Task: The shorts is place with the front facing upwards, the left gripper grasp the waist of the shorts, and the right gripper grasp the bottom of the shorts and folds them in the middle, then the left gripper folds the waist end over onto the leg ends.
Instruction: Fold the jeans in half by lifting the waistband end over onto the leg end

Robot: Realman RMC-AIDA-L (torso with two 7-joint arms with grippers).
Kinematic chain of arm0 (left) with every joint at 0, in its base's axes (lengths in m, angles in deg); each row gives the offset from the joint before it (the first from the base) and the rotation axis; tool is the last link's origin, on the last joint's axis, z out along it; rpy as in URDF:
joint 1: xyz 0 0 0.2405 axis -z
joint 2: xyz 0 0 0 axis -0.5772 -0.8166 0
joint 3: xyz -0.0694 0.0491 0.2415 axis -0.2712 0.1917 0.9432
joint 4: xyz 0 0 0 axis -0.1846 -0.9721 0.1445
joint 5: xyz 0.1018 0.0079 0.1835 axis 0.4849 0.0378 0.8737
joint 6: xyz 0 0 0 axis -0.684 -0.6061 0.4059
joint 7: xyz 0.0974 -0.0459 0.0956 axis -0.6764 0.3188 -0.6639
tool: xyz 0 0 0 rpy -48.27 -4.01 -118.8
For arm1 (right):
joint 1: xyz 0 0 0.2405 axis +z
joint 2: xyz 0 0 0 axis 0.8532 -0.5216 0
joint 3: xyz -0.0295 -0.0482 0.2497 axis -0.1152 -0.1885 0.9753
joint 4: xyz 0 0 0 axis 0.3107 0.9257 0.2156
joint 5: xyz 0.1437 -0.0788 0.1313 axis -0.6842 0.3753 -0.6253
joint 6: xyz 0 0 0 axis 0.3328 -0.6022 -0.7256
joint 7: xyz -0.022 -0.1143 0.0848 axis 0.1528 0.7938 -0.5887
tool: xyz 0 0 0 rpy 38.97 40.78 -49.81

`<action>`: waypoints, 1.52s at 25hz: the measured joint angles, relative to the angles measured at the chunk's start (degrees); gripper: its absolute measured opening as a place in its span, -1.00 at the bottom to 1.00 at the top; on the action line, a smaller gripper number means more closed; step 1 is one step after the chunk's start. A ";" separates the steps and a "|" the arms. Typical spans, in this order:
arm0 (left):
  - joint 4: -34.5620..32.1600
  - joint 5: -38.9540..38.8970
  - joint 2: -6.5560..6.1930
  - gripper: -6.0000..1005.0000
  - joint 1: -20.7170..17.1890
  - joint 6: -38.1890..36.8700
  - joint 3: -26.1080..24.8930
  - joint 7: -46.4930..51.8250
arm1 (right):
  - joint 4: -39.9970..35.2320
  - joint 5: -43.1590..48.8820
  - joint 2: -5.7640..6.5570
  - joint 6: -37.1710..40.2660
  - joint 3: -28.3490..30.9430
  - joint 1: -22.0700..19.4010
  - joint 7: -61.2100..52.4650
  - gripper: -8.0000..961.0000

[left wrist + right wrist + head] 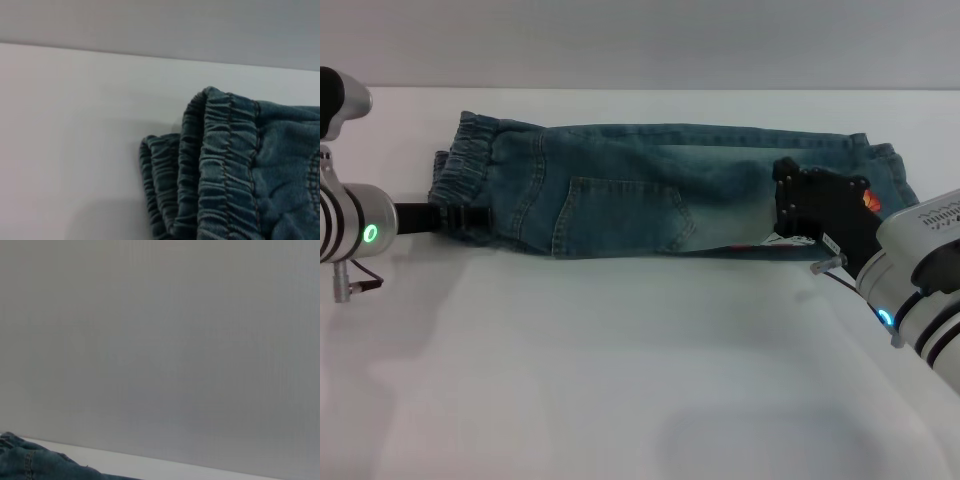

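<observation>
Lying folded lengthwise, the shorts (faded denim).

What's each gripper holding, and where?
Left gripper pinches the shorts at the waist. Right gripper sits over the leg ends; grip can't be told.

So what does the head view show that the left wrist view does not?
Only the head view shows both arms: the left pincer at the waist and the right pincer over the leg ends. Only the left wrist view shows the elastic band's stacked puckered layers close up. Both show the shorts on the white table.
</observation>
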 joint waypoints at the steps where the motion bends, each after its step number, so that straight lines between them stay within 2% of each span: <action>1: -0.52 -0.26 -0.03 0.66 0.19 -0.11 0.00 -0.03 | 0.02 0.00 0.01 0.00 0.00 -0.03 0.00 -0.98; 7: -2.16 -2.07 0.08 0.65 0.68 -1.52 0.08 -2.15 | 0.63 0.00 0.10 -0.08 0.30 -0.55 0.05 -0.98; 11: -2.19 -2.24 0.10 0.20 0.74 -1.73 0.18 -2.16 | 0.70 0.00 0.09 -0.09 0.42 -0.68 0.07 -0.98; 17: -1.74 -2.93 0.07 -0.03 0.72 -1.67 0.86 -2.19 | 0.70 0.00 0.09 -0.09 0.44 -1.09 0.07 -0.99; 24: 1.23 -7.58 -0.01 -0.15 -1.05 -1.68 0.88 -4.28 | 0.48 0.00 0.08 -0.09 0.54 -1.09 0.07 -0.98; 25: 3.86 -10.04 -0.02 -0.17 -2.40 -1.66 0.87 -5.84 | 0.46 0.00 0.08 -0.07 0.55 -1.09 0.07 -0.98; 28: 3.86 -10.04 -0.02 -0.22 -2.40 -1.66 0.87 -5.84 | 0.38 0.00 0.08 0.00 0.86 -1.14 0.07 -0.99; 29: 6.53 -11.21 -0.03 -0.24 -3.59 -1.54 0.87 -6.50 | 0.37 0.00 0.08 0.01 1.04 -1.15 0.07 -0.99; 30: 11.98 -12.30 -0.03 -0.25 -5.43 -1.39 1.36 -6.76 | 0.36 0.00 0.08 0.01 1.14 -1.14 0.07 -0.99; 33: 12.76 -12.46 -0.03 -0.29 -5.62 -1.36 1.53 -6.76 | 0.18 0.00 0.08 0.05 1.44 -0.87 0.07 -0.98; 38: 21.14 -15.41 -0.09 -0.36 -6.78 -1.23 3.04 -8.16 | -1.82 -0.22 -0.22 0.56 2.93 0.20 0.04 -0.98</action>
